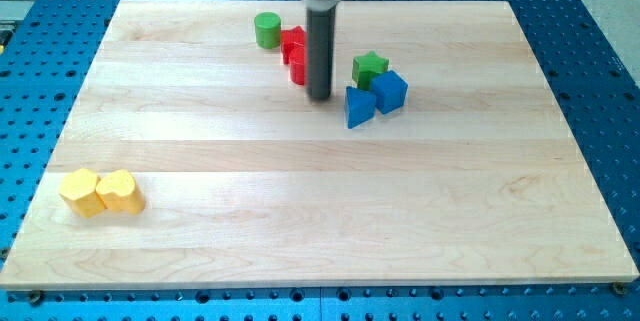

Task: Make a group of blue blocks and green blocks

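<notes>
My tip (319, 96) rests on the board near the view's top centre. A green cylinder (267, 30) stands to its upper left. A green star block (369, 67) sits to the tip's right, touching a blue cube (390, 91) and a blue triangular block (359, 107) just below it. The tip is left of the blue triangular block, a short gap apart. Red blocks (295, 46) lie right behind the rod, partly hidden by it, between the green cylinder and the star.
A yellow hexagonal block (80, 192) and a yellow heart-like block (121, 191) sit side by side near the view's bottom left. The wooden board (320, 211) lies on a blue perforated table (600, 81).
</notes>
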You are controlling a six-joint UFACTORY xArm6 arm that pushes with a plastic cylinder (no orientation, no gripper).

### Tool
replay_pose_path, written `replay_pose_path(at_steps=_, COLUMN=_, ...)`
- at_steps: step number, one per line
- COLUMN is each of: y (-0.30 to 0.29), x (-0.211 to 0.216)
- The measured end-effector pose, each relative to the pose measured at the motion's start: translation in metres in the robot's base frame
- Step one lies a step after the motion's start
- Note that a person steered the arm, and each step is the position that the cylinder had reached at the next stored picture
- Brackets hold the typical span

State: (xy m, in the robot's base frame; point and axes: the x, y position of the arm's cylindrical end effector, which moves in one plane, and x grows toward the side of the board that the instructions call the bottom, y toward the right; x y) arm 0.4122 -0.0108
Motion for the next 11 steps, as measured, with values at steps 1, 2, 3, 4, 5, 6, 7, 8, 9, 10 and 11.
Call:
replay_pose_path(at_steps=1, y=0.036, x=0.014)
replay_pose_path(at_steps=2, y=0.053, x=0.011)
replay_pose_path(at_steps=3, y=0.016, x=-0.050)
replay_pose_path(at_steps=4, y=-0.084, x=-0.054)
replay_pose_path(at_steps=5, y=-0.083, x=-0.128)
replay_pose_path(at_steps=6, y=-0.109, x=-0.150)
replay_pose_path(at_steps=7, y=-0.121, x=-0.211)
replay_pose_path(at_steps=8, y=-0.080, x=-0.220)
replay_pose_path(at_steps=9, y=-0.021, x=-0.202)
replay_pose_path(at_steps=10, y=0.027, x=-0.144)
replay_pose_path(at_steps=11, y=0.040, x=-0.100)
